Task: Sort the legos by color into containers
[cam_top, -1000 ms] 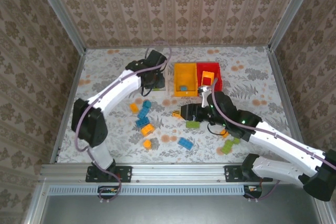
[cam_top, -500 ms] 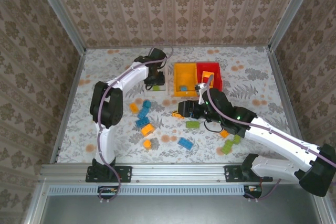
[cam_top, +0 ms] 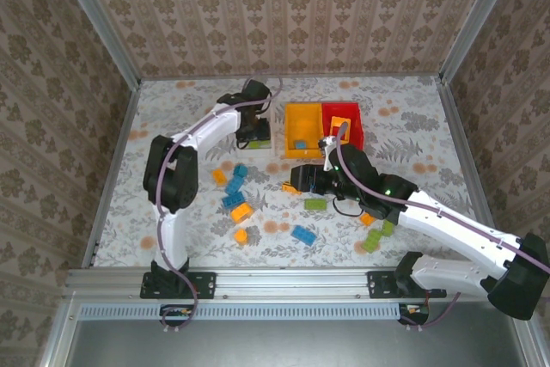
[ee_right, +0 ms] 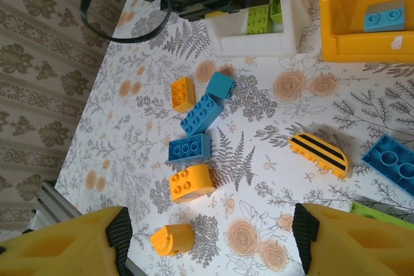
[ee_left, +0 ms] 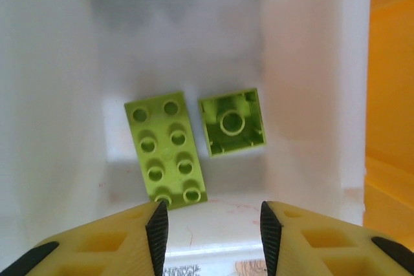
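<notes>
My left gripper (ee_left: pixel 213 237) hangs open over the white bin (ee_left: pixel 310 95) with nothing between its pads. Two lime green legos lie on the bin floor: a long one (ee_left: pixel 166 150) and a square one (ee_left: pixel 231 122) turned upside down. From above, the left gripper (cam_top: pixel 256 131) sits at the white bin (cam_top: pixel 265 145). My right gripper (ee_right: pixel 210 234) is open above the table, over loose orange (ee_right: pixel 191 181) and blue (ee_right: pixel 189 148) legos. In the top view the right gripper (cam_top: pixel 301 180) is below the yellow bin (cam_top: pixel 302 118).
The yellow bin holds a blue brick (ee_right: pixel 383 15); the red bin (cam_top: pixel 354 131) holds an orange one (cam_top: pixel 340 125). A yellow piece with black stripes (ee_right: pixel 317 153) lies near my right finger. Green bricks (cam_top: pixel 314 204) (cam_top: pixel 371 242) and a blue one (cam_top: pixel 302 234) lie nearer the front.
The left arm's elbow swung right while its gripper stayed over the white bin and its jaws widened. The right gripper crept slightly left.
</notes>
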Robot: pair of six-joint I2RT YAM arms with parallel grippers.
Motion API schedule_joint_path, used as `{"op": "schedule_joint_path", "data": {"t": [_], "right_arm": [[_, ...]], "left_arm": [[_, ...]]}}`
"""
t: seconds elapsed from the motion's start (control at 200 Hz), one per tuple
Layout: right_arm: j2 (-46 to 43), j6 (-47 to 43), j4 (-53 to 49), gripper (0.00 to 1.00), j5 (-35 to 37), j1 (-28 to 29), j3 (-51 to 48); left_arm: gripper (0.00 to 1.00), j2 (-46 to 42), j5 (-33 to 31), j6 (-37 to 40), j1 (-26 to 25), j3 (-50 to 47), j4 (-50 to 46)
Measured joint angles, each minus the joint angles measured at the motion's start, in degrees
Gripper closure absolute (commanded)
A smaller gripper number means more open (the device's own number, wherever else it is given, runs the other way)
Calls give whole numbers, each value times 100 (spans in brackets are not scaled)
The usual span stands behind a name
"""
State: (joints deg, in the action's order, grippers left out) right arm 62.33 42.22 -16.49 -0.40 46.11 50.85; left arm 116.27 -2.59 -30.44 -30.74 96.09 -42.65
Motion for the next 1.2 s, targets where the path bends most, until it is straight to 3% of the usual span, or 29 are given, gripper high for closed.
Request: {"op": "schedule_joint_path", "data": {"t": [0.26,0.54,0.715,0.845,1.055,1.2], "right_arm": [[402,-481,-535,27,160,0,146],[2402,-2190,-1617,21,155,0,1126],[3547,-3082,-2035,19,361,0,1843],[4212,-3628,-2319,19,597,0,2446],[5025,-4122,-2500,22,914,0,3018],[5265,-4286,-2588,34,1091,0,3106]], "left_arm": [[55,-1847,-90,-286,-232,-1257,382],[50,-4992,-278,-1276,-1335,-3766,944],[49,-6529,-570,-2068,-2002,-4986,988],[48,-7259,-844,-2472,-2330,-5359,868],[48,-7982,-1139,-2800,-2400,-5532,743],[48,-7987,-1185,-2863,-2404,-5539,728]]}}
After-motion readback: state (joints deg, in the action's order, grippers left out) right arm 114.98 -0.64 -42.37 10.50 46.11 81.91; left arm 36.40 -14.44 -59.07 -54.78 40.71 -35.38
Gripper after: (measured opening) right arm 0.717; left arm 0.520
